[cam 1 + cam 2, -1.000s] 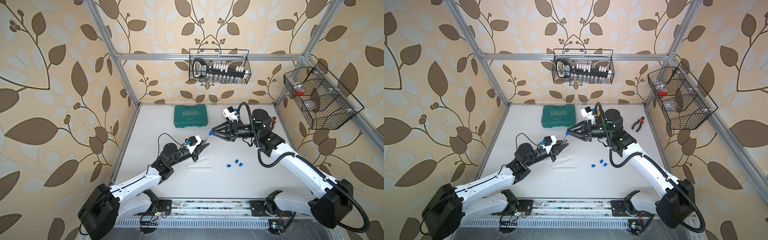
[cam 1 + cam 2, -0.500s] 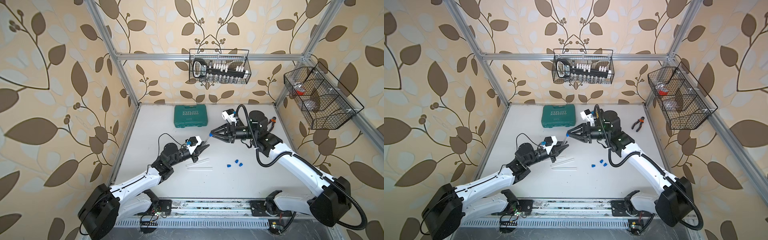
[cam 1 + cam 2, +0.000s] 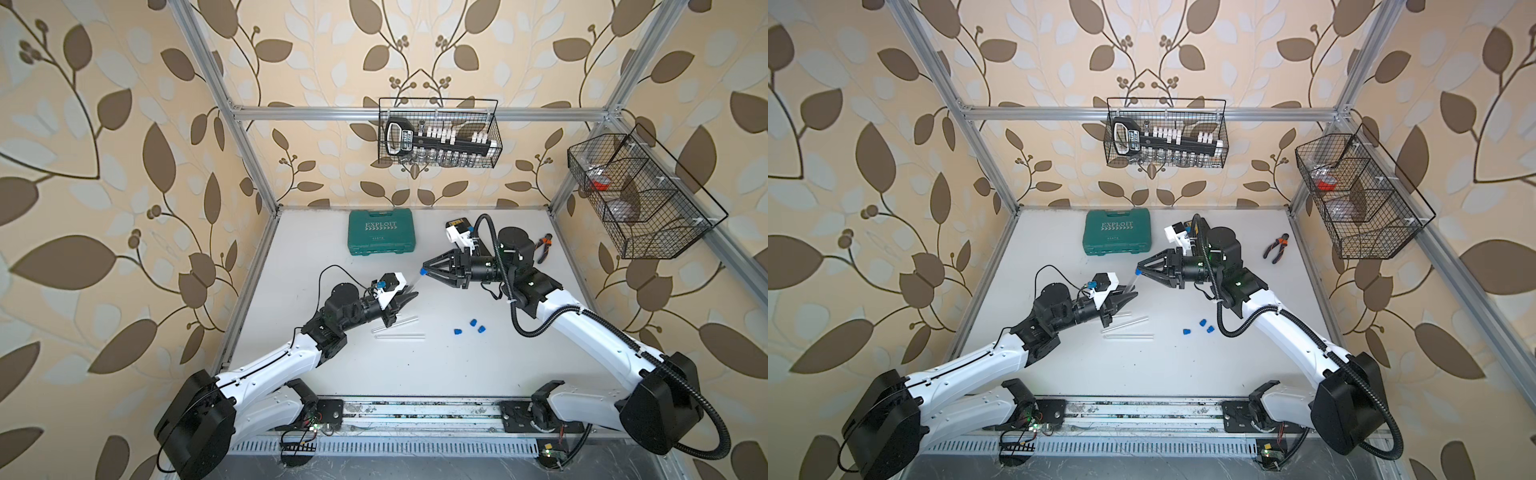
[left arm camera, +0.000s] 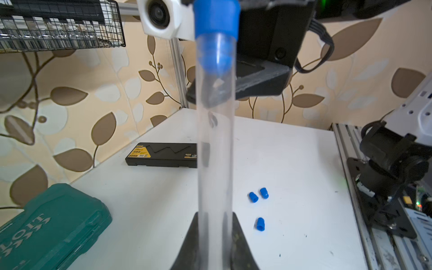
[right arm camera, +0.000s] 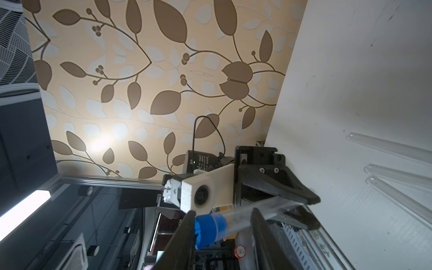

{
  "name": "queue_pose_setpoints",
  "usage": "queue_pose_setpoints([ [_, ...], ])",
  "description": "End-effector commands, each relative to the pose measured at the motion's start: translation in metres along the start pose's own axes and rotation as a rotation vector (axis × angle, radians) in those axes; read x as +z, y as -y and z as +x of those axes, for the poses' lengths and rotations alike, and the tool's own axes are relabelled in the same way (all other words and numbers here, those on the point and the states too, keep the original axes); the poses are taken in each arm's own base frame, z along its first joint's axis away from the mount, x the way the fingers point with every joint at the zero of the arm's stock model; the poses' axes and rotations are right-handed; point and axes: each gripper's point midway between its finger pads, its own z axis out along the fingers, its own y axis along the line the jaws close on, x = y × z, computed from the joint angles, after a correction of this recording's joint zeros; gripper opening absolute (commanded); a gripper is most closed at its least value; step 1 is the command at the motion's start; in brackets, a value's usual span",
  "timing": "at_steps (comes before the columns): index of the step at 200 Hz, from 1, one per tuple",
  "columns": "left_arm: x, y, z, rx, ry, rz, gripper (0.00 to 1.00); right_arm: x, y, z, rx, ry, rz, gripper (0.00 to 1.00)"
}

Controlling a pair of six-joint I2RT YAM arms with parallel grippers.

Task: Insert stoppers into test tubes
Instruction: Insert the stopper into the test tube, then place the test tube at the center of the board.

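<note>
Change: over the past second the right gripper point(image 3: 425, 270) has edged slightly toward the left gripper point(image 3: 411, 296). Everything lying on the table has stayed put.
Stopper: the blue stopper point(image 4: 216, 23) sits in the mouth of the held test tube point(image 4: 215, 152), its plug visible inside the clear wall.
Meaning: the first tube looks capped, or one last push short of it, with three more to do.
Right fingers point(image 5: 184, 238): they straddle the stopper, one touching it and the other standing clear, so slackened rather than pinching.
Left fingers point(image 4: 190, 245): clenched on the tube's lower end, holding it off the table, basewards of the green tool case point(image 3: 381, 231).
Table: three spare tubes point(image 3: 401, 335) lie flat and empty basewards of the case. Three loose stoppers point(image 3: 473, 322) lie to the right of them.
Case: closed, contents hidden.
Back-wall wire basket point(image 3: 436, 101): above the case, holding white-capped vials point(image 3: 440, 135) and a black-handled tool point(image 3: 397, 139).
Side wire basket point(image 3: 681, 171): something red inside, the rest unclear.
</note>
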Motion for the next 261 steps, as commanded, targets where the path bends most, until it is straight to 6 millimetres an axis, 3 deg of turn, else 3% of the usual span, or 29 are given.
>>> queue_pose_setpoints([
  [1,-0.005,-0.017,-0.008,0.124,-0.063,-0.087,0.00,-0.027,-0.049,-0.014,-0.112,0.108,-0.095,0.50],
  [14,-0.007,-0.023,0.013,0.137,-0.153,-0.117,0.00,-0.042,-0.057,-0.019,-0.165,0.154,-0.091,0.57],
  [30,-0.011,-0.028,0.033,0.130,-0.260,-0.123,0.00,-0.060,-0.045,-0.028,-0.177,0.216,-0.030,0.60],
  [71,-0.033,-0.067,0.062,0.096,-0.497,-0.234,0.00,-0.118,0.040,-0.056,-0.136,0.387,0.348,0.59],
  [95,-0.044,-0.089,0.078,0.104,-0.651,-0.280,0.00,-0.136,0.063,-0.064,-0.142,0.439,0.438,0.58],
  [139,-0.047,-0.108,0.103,0.093,-0.834,-0.191,0.00,-0.145,0.079,-0.068,-0.174,0.454,0.507,0.58],
  [224,-0.023,-0.093,0.147,-0.027,-1.100,0.210,0.00,-0.140,0.094,-0.059,-0.115,0.420,0.493,0.58],
  [261,-0.014,-0.117,0.179,-0.007,-1.211,0.177,0.00,-0.133,0.093,-0.057,-0.103,0.379,0.453,0.58],
])
